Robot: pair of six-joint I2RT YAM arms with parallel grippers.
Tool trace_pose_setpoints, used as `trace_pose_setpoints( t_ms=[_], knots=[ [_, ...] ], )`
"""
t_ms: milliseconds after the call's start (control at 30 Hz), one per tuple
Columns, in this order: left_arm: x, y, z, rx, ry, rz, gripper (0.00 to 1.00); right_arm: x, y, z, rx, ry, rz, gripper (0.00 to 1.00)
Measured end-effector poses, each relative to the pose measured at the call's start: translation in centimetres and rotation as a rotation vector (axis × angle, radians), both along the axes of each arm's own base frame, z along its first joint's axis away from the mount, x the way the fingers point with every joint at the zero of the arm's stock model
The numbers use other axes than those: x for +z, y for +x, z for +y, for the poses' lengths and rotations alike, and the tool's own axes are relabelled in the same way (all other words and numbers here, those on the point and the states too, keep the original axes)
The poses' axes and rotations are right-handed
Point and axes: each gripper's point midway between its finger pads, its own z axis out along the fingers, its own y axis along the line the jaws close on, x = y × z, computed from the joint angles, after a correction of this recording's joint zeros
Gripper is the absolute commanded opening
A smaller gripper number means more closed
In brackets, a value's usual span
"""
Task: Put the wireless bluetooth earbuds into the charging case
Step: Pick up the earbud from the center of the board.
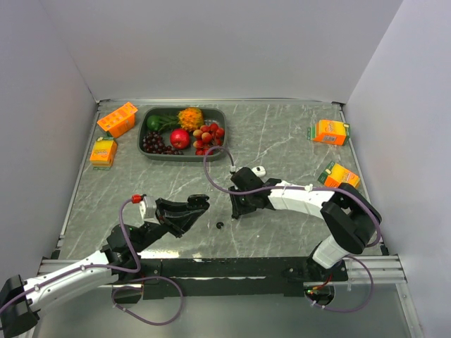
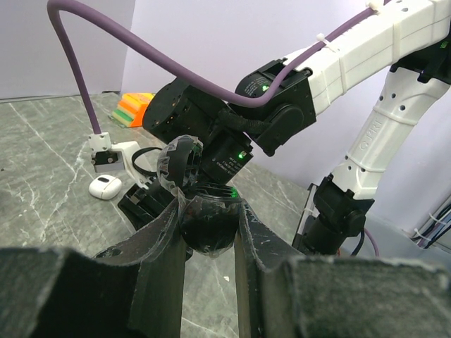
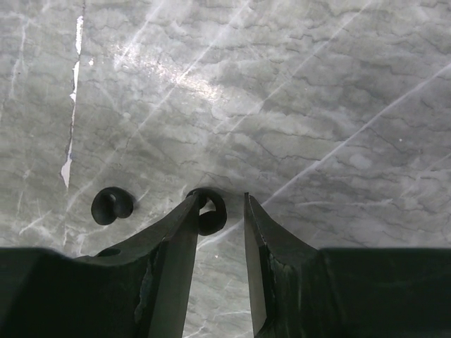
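Right gripper [image 3: 220, 199] hangs over the marble table [image 3: 331, 98] on the near side of the white case [image 1: 259, 170], jaws apart, gripping nothing. One black earbud [image 3: 213, 218] sits right up against one of its fingers rather than centred in the gap. The second earbud [image 3: 111, 205] lies a bit further out on that same side. Left gripper [image 2: 209, 208] is clamped on the black charging case [image 2: 208, 227], off to the near-left of the white case.

My worry is that closing now probably just shoves or flicks the bud away, since it's tiny, rounded and off-centre. I also can't tell whether the black case's lid is fully open or see its sockets. Can't spot any white buds either.
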Motion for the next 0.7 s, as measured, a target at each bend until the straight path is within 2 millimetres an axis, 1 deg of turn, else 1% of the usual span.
trace_pose_setpoints(
  t_ms=[67,100,267,433,467,533,567,600,700],
  knots=[
    [0.02,-0.03,-0.01,-0.001,0.000,0.000,0.01,-0.07,-0.08,0.13,0.000,0.008,0.002,0.33],
    [0.02,-0.03,-0.01,-0.001,0.000,0.000,0.01,-0.06,-0.08,0.23,0.002,0.014,0.001,0.31],
    [0.00,-0.04,-0.03,-0.002,0.000,0.000,0.01,-0.04,0.03,0.76,0.003,0.041,-0.008,0.26],
    [-0.01,-0.06,-0.05,-0.003,0.000,0.001,0.01,-0.08,0.09,0.88,0.004,0.045,-0.017,0.17],
    [-0.03,-0.06,-0.06,-0.003,0.001,0.001,0.01,-0.15,0.10,0.80,0.002,0.042,-0.018,0.12],
    [-0.15,-0.06,-0.12,-0.004,0.005,0.003,0.01,-0.21,0.11,0.73,0.002,0.040,-0.020,0.07],
    [-0.20,-0.04,-0.15,-0.004,0.007,0.005,0.01,-0.22,0.09,0.70,0.001,0.040,-0.019,0.01],
    [-0.25,-0.03,-0.16,-0.004,0.008,0.006,0.01,-0.22,0.08,0.68,0.000,0.039,-0.019,0.00],
    [-0.34,-0.02,-0.21,-0.005,0.011,0.008,0.01,-0.14,0.00,0.62,0.001,0.040,-0.020,0.00]
  ],
)
